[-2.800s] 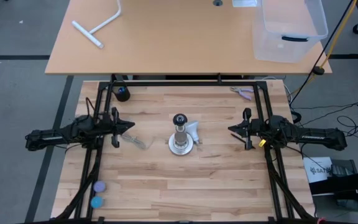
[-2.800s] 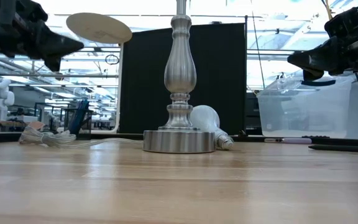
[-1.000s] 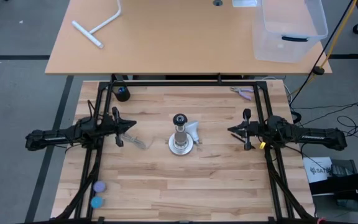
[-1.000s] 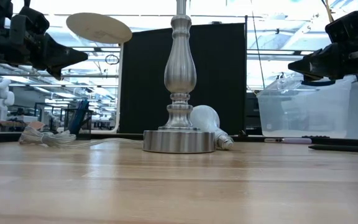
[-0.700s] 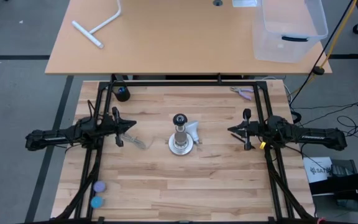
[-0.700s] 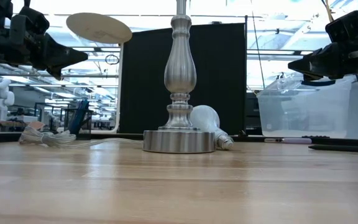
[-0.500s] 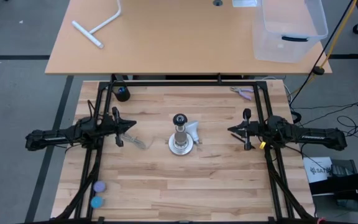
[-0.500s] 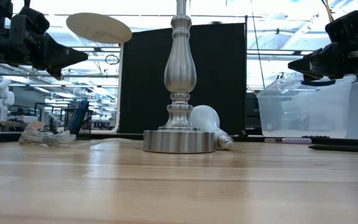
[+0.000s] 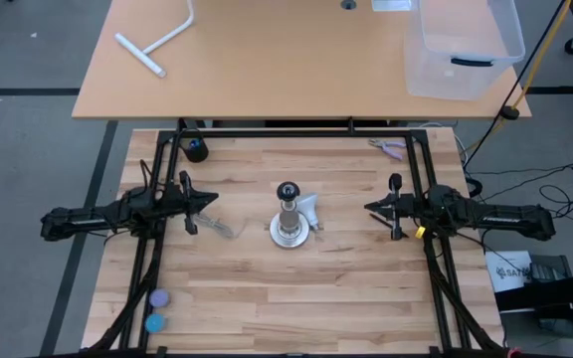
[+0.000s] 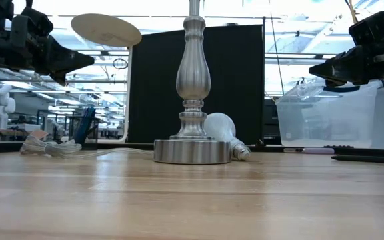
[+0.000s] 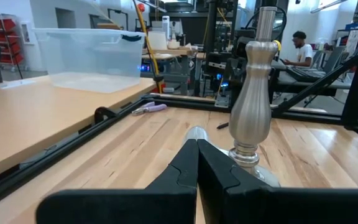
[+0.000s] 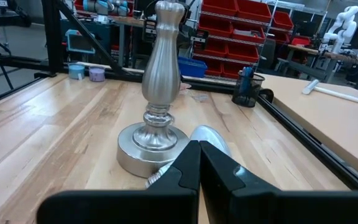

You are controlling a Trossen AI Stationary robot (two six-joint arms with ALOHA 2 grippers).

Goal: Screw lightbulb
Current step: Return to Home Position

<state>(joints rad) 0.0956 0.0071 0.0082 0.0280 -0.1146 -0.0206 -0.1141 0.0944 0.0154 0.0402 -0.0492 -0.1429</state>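
The white lightbulb [image 9: 310, 210] lies on its side on the table, just right of the metal lamp post [image 9: 287, 214] with its round base and black top; it also shows in the low view [image 10: 222, 132], its screw base [image 10: 240, 152] toward the right. My left gripper [image 9: 214, 202] hovers shut and empty left of the post. My right gripper [image 9: 368, 209] hovers shut and empty right of the bulb. In the left wrist view [image 11: 197, 144] the shut fingers point at the bulb; in the right wrist view [image 12: 199, 145] too.
A clear cord bundle [image 9: 217, 226] lies left of the post. A black cup [image 9: 196, 149] stands far left, pliers [image 9: 390, 148] far right, two round caps [image 9: 154, 309] near left. A clear bin [image 9: 463, 45] and a white T-pipe [image 9: 157, 40] sit on the table behind. A person shows in the left wrist view [image 11: 300, 50].
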